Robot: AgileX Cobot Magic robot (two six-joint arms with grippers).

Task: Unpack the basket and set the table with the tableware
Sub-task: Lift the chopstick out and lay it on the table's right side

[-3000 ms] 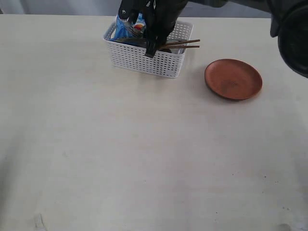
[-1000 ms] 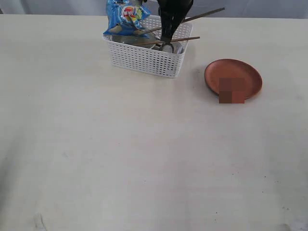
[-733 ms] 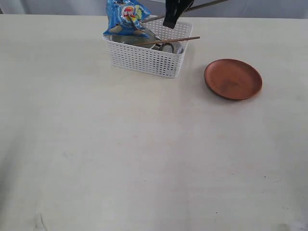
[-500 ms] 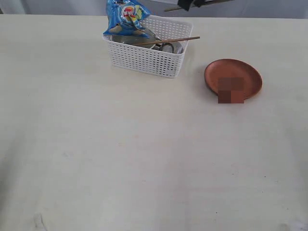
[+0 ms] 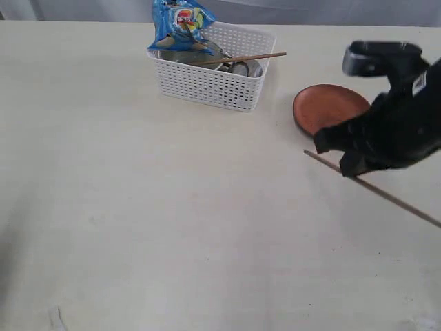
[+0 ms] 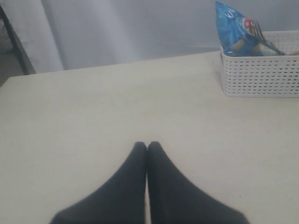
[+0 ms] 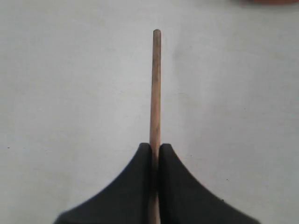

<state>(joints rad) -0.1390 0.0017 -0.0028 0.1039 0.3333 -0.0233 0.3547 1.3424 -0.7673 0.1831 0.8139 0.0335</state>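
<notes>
Gripping one slender wooden chopstick (image 5: 393, 201) toward one end, the right pincer (image 5: 346, 164) in the exterior view hung well above the cream table (image 5: 172, 227), jaws closed on the stick. The stick slanted nearly flat, so it was judged ready to be laid beside the round brown plate (image 5: 320, 107) just next to the pincer. The white lattice basket (image 5: 207, 86) stood well apart from that pincer, a second chopstick (image 5: 241, 58) bridging its rim by a glossy blue snack bag (image 5: 180, 24). In the left wrist view the left pincer (image 6: 147, 145) was shut on nothing above matte tabletop, with the basket well ahead of it. In the right wrist view the smooth, blunt-ended stick projected straight forward from between dark tapered fingers (image 7: 135, 186).
</notes>
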